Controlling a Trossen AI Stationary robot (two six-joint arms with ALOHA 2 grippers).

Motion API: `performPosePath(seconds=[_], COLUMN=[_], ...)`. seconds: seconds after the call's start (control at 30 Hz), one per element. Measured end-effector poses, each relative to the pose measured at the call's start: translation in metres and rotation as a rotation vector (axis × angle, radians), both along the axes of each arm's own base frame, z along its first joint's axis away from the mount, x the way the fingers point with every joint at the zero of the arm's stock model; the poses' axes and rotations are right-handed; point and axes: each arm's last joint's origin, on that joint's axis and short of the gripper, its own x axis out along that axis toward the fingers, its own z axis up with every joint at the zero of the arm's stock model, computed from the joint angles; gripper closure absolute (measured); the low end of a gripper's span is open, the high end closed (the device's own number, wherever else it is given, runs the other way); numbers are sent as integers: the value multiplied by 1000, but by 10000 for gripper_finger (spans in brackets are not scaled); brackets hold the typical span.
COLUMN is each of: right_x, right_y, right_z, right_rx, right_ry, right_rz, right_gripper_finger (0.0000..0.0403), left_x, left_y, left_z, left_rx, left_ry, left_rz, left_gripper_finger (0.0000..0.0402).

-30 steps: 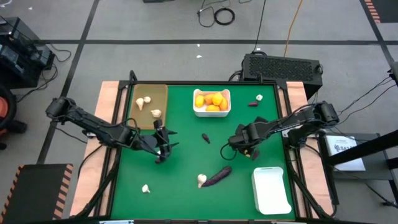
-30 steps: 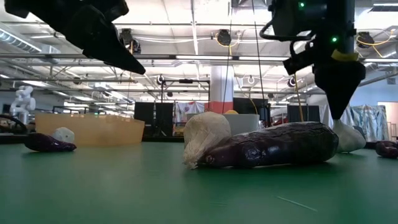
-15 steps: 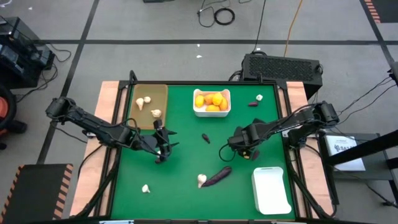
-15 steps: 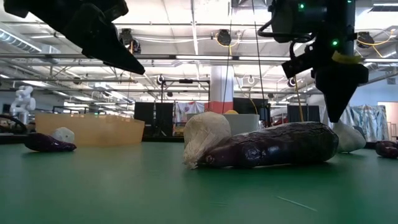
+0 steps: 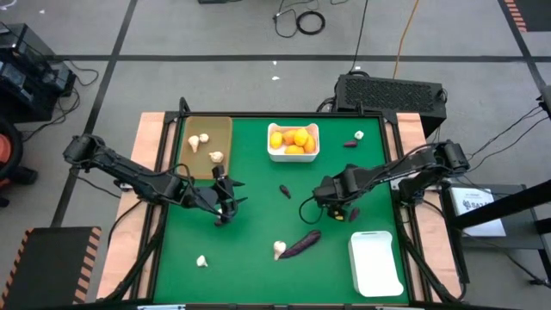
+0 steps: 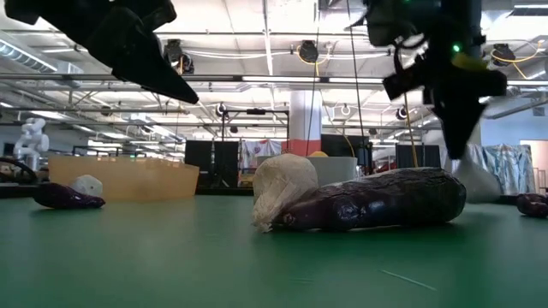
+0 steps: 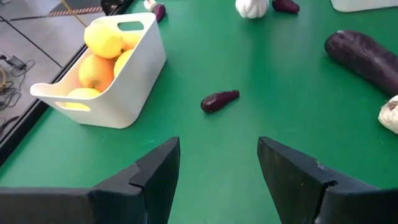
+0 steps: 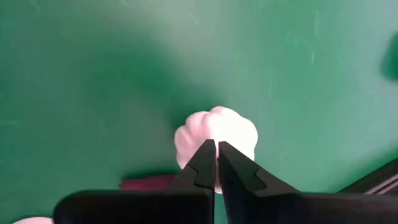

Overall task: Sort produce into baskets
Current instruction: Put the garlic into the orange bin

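My right gripper (image 8: 216, 144) is shut and points down at a white garlic bulb (image 8: 233, 127) just off the green mat, right of centre (image 5: 334, 209). In the low view that bulb (image 6: 478, 184) is behind the long eggplant (image 6: 377, 201). My left gripper (image 5: 228, 202) hovers open, left of centre, holding nothing. The tan tray (image 5: 209, 146) at the far left holds garlic bulbs. A white bin (image 5: 293, 140) at the far middle holds orange-yellow fruits. A second white bin (image 5: 376, 263) stands at the near right. My right gripper's shut fingertips (image 8: 205, 155) stand over the top of the garlic bulb, coming from above. The fingers meet it there. The bulb hangs from my right gripper, just off the mat.
Loose on the mat are the eggplant (image 5: 301, 243) with a garlic bulb (image 5: 278, 250) beside it, another bulb (image 5: 201, 260) at the near left, a small purple piece (image 5: 285, 191) in the middle, and a bulb with a purple piece (image 5: 359, 135) at the far right.
My right gripper's fingers have drawn together and shut. The gripper has shifted a little toward the table's left edge. The garlic bulb below it has lifted off the mat and moves with it.
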Motion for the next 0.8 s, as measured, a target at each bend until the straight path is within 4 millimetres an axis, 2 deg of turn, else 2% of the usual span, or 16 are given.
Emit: performPosePath(seconds=[0.27,0.47,0.67,0.8], right_x=[30,64,103,136], right_y=[-1,-8,-19,-27], right_z=[53,89,107,101], right_rx=[-34,-71,-143,-178], right_ry=[-202,-521,-880,-1071], right_rz=[93,222,344,418], right_gripper_finger=[402,402,403,403], left_x=[-11,-42,-69,-81], left_y=[5,19,32,39], left_z=[7,19,17,12], left_rx=[34,61,101,83], left_ry=[5,-39,-87,-102], left_rz=[60,329,617,742], left_gripper_finger=[178,178,178,178])
